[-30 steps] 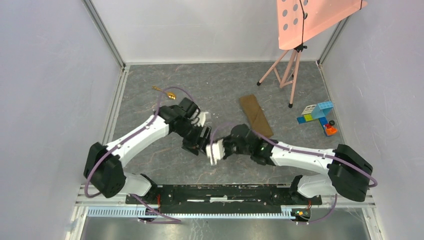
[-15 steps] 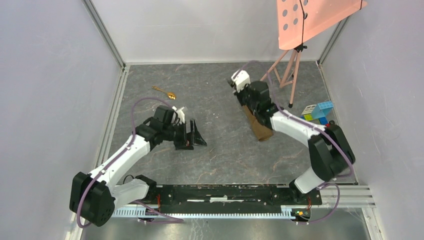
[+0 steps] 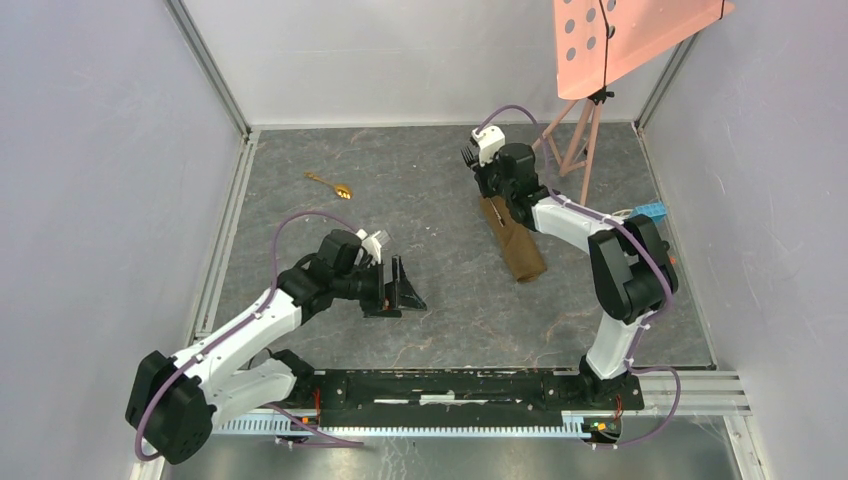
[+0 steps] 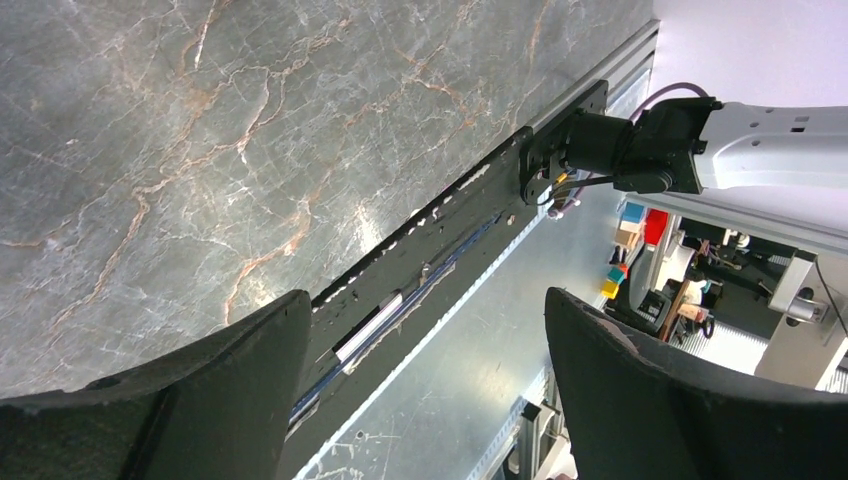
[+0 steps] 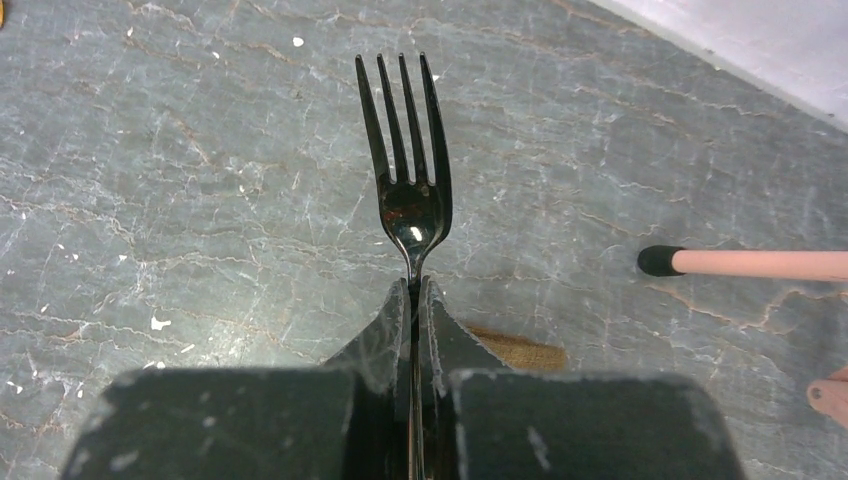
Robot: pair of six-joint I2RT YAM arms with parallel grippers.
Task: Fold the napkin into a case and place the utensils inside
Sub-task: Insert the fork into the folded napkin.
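Note:
The brown napkin is folded into a narrow case point(image 3: 515, 240) lying right of centre; one corner of it shows in the right wrist view point(image 5: 520, 350). My right gripper point(image 3: 476, 163) is shut on the handle of a black fork point(image 5: 407, 190), held at the case's far end with its tines point(image 3: 467, 156) pointing away. The gold spoon point(image 3: 330, 184) lies alone at the far left. My left gripper point(image 3: 405, 290) is open and empty at the near left, and in the left wrist view point(image 4: 425, 390) it is well apart from the cloth and spoon.
A pink stand point(image 3: 575, 140) has its legs at the back right, one black-tipped foot point(image 5: 660, 261) near the fork. Coloured toy blocks point(image 3: 648, 212) lie at the right, partly behind the right arm. A metal rail point(image 3: 450, 385) runs along the near edge.
The right gripper moved from table centre to the case's far end, holding the fork. The left gripper stayed in about the same place and opened wider.

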